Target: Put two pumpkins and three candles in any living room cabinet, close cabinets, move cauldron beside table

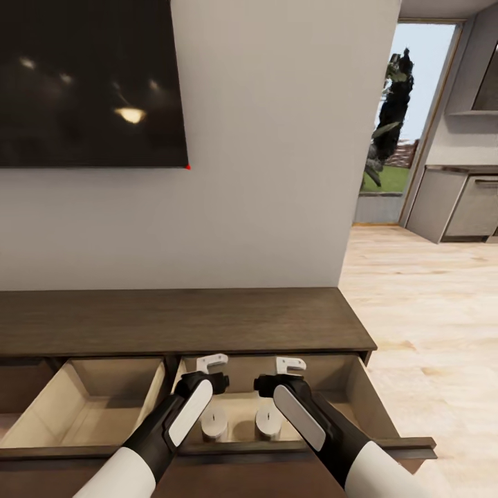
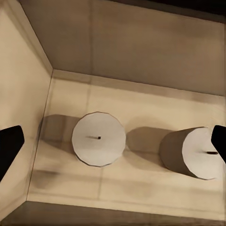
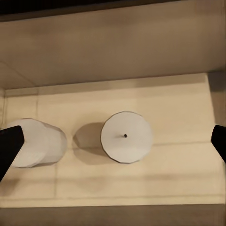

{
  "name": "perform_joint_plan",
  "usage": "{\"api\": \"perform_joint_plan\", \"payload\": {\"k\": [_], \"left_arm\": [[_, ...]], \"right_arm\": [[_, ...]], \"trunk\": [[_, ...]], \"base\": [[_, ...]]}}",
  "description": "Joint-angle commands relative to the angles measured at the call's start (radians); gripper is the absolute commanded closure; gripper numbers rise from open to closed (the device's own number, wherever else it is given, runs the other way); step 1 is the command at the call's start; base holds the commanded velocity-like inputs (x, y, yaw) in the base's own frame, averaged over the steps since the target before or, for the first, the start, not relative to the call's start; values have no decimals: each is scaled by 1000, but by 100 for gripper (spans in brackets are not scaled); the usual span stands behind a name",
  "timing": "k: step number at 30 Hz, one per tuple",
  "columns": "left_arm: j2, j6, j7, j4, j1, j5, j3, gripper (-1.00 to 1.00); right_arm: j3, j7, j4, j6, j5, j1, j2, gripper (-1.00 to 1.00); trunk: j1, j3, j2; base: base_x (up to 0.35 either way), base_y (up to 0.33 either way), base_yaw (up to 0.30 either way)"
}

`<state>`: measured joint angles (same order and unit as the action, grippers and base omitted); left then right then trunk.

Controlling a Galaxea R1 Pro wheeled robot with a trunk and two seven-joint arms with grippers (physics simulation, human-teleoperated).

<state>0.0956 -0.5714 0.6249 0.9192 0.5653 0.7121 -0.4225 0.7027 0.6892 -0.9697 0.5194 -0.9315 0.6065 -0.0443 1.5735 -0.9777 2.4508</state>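
The long dark brown cabinet (image 1: pixel 180 321) stands against the wall with two drawers pulled out. In the right drawer (image 1: pixel 370 404) two beige-grey candles stand upright side by side, the left candle (image 1: pixel 214 423) (image 2: pixel 99 139) (image 3: pixel 35 143) and the right candle (image 1: pixel 268 422) (image 2: pixel 195 153) (image 3: pixel 126 137). My left gripper (image 1: pixel 209 384) hangs open above the left candle, its dark fingertips (image 2: pixel 9 148) wide apart and holding nothing. Open and empty too, my right gripper (image 1: pixel 271 384) hovers above the right candle, its fingertips (image 3: pixel 9 148) wide apart.
The left drawer (image 1: pixel 149 387) is open, and nothing shows in the visible part of its pale interior. A dark TV screen (image 1: pixel 90 83) hangs on the wall above. To the right, wood floor (image 1: pixel 429 332) leads to a doorway and grey kitchen cupboards (image 1: pixel 470 207).
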Motion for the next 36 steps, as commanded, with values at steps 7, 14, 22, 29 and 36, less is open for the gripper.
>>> {"api": "perform_joint_plan", "payload": {"k": [7,14,22,29,36], "left_arm": [[-2,-22,10,-6,-1,45,-2,-100],[-10,-30,10,-14,-7,50,-2,-100],[-13,-46,10,-38,-8,78,-2,-100],[-13,-58,10,-39,-8,87,-2,-100],[-13,-60,10,-39,-8,87,-2,-100]], "right_arm": [[3,14,-3,8,-9,1,-1,-100],[6,16,-7,9,-9,1,5,-100],[6,16,-6,9,-20,1,5,-100],[6,17,-6,9,-34,1,1,-100],[7,19,-7,9,-34,1,-1,-100]], "trunk": [[-27,21,-49],[-54,43,-98],[-85,68,-154],[-111,90,-203],[-138,112,-252]], "base": [[0,0,0],[0,0,0],[-24,0,0],[-124,0,0],[-8,0,0]]}}
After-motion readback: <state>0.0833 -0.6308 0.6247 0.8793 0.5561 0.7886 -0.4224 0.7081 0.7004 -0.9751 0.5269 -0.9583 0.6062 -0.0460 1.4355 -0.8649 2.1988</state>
